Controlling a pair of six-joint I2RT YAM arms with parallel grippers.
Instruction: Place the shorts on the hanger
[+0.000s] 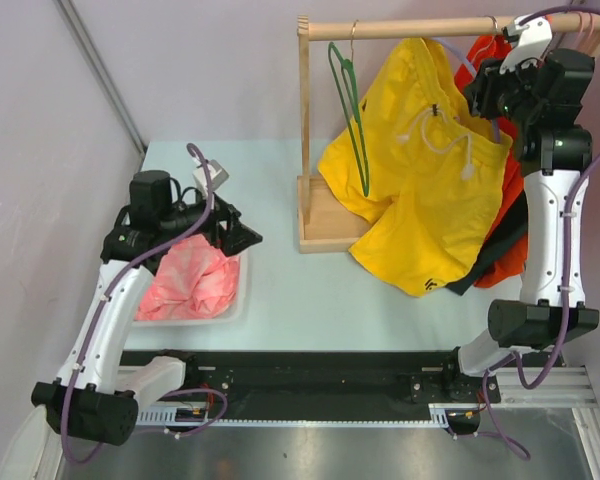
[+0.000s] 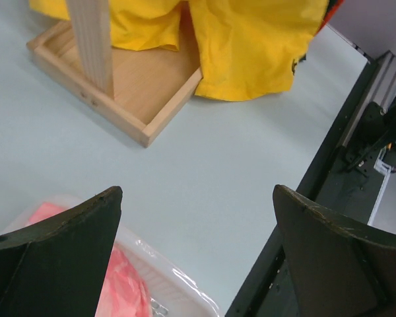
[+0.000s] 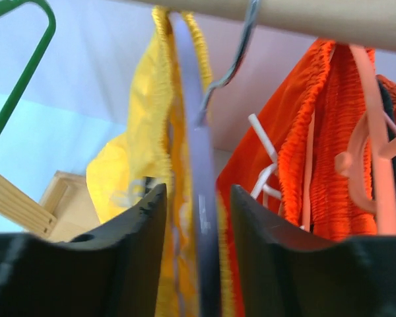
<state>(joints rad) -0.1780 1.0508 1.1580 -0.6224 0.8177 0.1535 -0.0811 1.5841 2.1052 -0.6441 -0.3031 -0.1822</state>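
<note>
The yellow shorts [image 1: 430,190] hang from the wooden rail [image 1: 420,27], their legs draping down onto the table. In the right wrist view the elastic waistband [image 3: 160,99] lies along the thin lilac hanger [image 3: 203,198], whose silver hook [image 3: 241,46] sits over the rail. My right gripper [image 1: 480,95] is up at the rail. Its fingers stand either side of the hanger and waistband [image 3: 197,191] with gaps showing, so it is open. My left gripper [image 1: 245,235] is open and empty, well above the table by the tray [image 2: 198,191].
Orange-red shorts [image 1: 510,210] hang on a salmon hanger [image 3: 376,165] just right of the yellow ones. A dark green hanger [image 1: 355,120] hangs to their left. The rack's wooden base tray [image 2: 138,86] stands mid-table. A white tray [image 1: 235,300] holds pink cloth [image 1: 190,280].
</note>
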